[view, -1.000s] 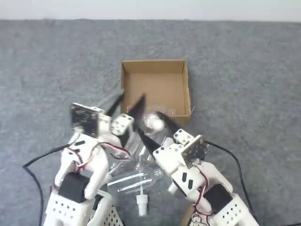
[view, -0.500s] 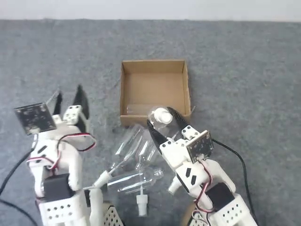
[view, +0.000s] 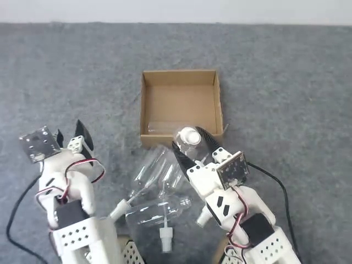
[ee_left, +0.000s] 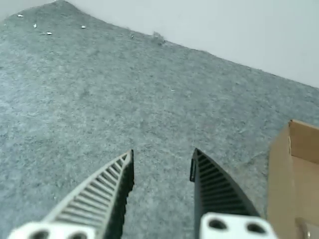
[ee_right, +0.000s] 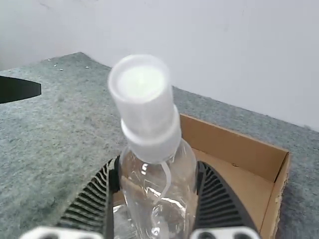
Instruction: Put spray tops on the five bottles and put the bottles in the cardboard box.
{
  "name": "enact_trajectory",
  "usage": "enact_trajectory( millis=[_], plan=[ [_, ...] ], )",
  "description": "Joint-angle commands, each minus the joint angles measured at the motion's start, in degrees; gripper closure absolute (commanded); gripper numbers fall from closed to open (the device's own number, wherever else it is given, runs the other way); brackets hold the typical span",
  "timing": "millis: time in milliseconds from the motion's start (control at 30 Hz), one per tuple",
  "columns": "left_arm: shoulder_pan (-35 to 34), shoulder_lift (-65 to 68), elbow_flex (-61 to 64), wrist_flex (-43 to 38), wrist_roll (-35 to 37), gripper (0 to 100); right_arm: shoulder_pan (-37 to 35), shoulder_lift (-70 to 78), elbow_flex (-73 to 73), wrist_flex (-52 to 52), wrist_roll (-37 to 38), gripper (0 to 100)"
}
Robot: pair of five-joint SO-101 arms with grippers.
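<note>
We saw a clear plastic bottle (ee_right: 153,174) with white spray top (ee_right: 142,94), mid-frame beside the brown cardboard box (view: 180,75), clamped in the right gripper (view: 188,141); the left gripper (view: 71,136), lower left, gaped empty.

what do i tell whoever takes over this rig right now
Left gripper: open, empty, over bare carpet left of the cardboard box.
Right gripper: shut on a capped bottle, cap up at the box's near edge, not yet inside.
Done: one clear bottle appears to lie in the box along its near wall.
Left: box the held bottle; the heap of bottles in front of the box and several loose spray tops need handling.
</note>
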Motion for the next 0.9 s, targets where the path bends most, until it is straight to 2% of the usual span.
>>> enact_trajectory(
  millis=[0, 300, 667, 867],
  plan=[
    [0.2, -0.7, -0.4, -2.9, -0.4, 83, 0.8, -1.1, 1.1, 0.3, 0.5, 99.1],
    [0.1, -0.7, -0.3, -3.1, -0.4, 83, 5.7, -0.9, -2.2, 0.3, 0.7, 99.1],
    [0.2, -0.7, -0.3, -3.2, -0.5, 83, 5.1, -0.7, -13.8, -0.1, 4.7, 99.2],
    [0.2, -0.7, -0.3, -3.3, -0.5, 82, 1.0, 0.1, -17.8, -0.6, 4.8, 99.2]
  ],
)
